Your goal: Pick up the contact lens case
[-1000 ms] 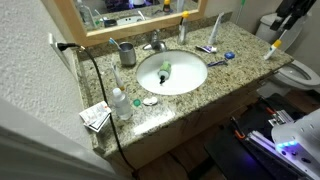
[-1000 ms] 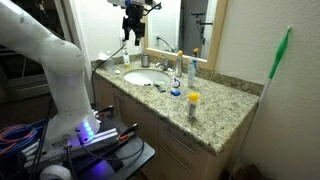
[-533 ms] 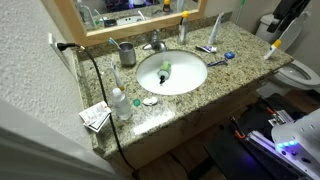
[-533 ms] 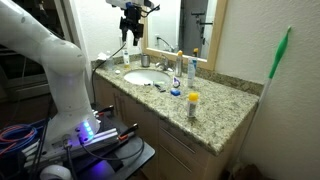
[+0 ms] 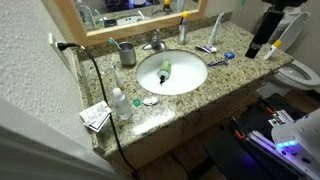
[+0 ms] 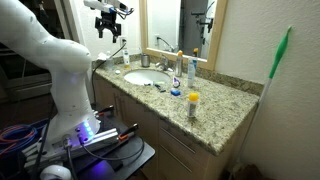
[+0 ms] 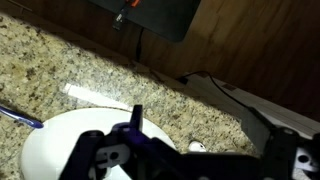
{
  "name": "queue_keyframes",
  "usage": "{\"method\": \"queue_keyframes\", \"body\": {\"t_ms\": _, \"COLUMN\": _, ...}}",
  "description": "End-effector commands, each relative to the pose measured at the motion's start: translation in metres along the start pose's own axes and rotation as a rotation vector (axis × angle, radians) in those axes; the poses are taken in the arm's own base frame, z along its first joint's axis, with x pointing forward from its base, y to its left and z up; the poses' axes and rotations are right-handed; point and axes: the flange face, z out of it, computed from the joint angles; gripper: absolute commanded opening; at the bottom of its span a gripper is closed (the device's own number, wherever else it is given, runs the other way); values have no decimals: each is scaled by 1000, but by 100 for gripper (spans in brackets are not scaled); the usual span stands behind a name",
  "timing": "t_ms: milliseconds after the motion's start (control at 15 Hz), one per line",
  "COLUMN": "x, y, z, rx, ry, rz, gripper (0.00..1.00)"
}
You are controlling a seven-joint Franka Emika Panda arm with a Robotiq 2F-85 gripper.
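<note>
The contact lens case lies on the granite counter touching nothing of the gripper, well apart from the jaws and far below them, across the white sink and near the clear bottle. In an exterior view the gripper hangs high in the air above the counter. In the blurred wrist view its dark fingers look spread wide apart, with nothing between them.

contact lens case: tiny, low, whitish plastic, lies flat on granite desk just beside sink rim, near clear bottle.
</note>
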Motion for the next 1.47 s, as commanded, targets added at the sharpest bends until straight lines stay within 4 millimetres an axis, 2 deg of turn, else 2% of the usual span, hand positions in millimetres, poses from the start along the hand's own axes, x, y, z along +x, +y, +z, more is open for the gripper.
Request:
{"method": "queue_keyframes", "body": {"t_ms": 0, "x": -1, "y": 4, "z": 0, "rx": -18, "ry": -32, "rz": -11, "gripper": 100}}
{"method": "queue_keyframes", "body": {"t_ms": 200, "x": -1, "y": 12, "z": 0, "rx": -147, "ry": -70, "rz": -167, "gripper": 100}}
{"method": "queue_keyframes", "body": {"t_ms": 533, "x": 11, "y": 13, "z": -9, "rx": -231, "ry": 101, "rz": -376, "gripper": 100}}
{"method": "queue_keyframes", "body": {"t_ms": 600, "x": 9, "y": 13, "z": -10, "rx": -213, "ry": 47, "rz": -304, "gripper": 100}}
{"method": "queue_keyframes", "body": {"t_ms": 1000, "x": 14, "y": 9, "z": -13, "rx": -223, "ry": 92, "rz": -350, "gripper": 100}}
{"method": "queue_keyframes", "body": {"t_ms": 1133, "x": 28, "y": -24, "z": 13, "rx": -214, "ry": 84, "rz": -484, "gripper": 100}}
{"method": "queue_keyframes", "body": {"t_ms": 1400, "x": 51, "y": -100, "z": 47, "rx": -226, "ry": 257, "rz": -648, "gripper": 100}}
